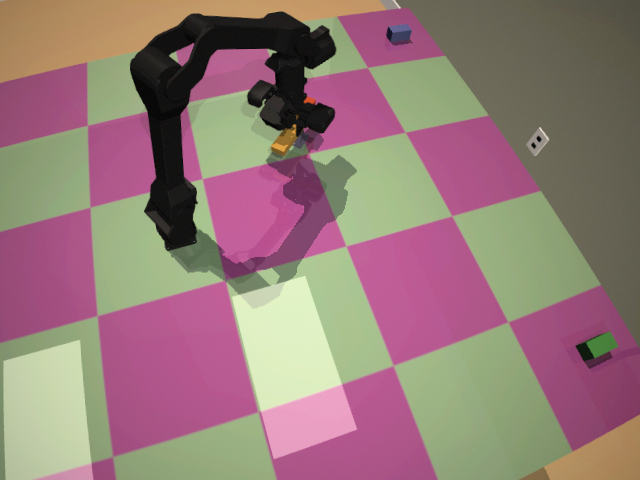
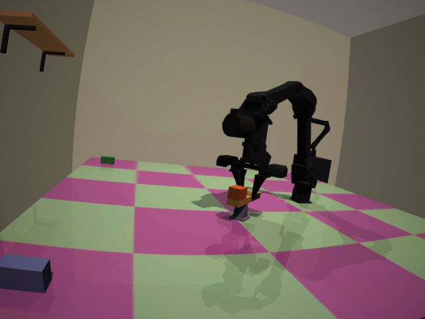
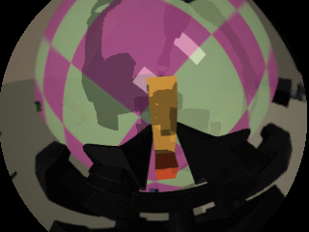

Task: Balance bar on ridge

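Note:
The yellow-orange bar (image 1: 281, 145) (image 2: 234, 201) (image 3: 163, 103) carries a red-orange block (image 1: 310, 100) (image 2: 237, 192) (image 3: 166, 173) on its near end in the wrist view. My gripper (image 1: 296, 129) (image 2: 249, 193) (image 3: 163, 126) points down and is shut on the bar between its ends. The bar is clear of the table and looks roughly level. The grey-purple ridge (image 2: 240, 214) stands on the table directly under the bar in the exterior view. The bar hides the ridge's top edge, so I cannot tell whether they touch.
A blue block (image 1: 399, 33) (image 2: 24, 274) lies near one table corner. A green block (image 1: 599, 345) (image 2: 107, 159) lies near another corner. The table has pink and green squares, with arm shadows and bright light patches. A wall shelf (image 2: 41, 34) is high at the left in the exterior view.

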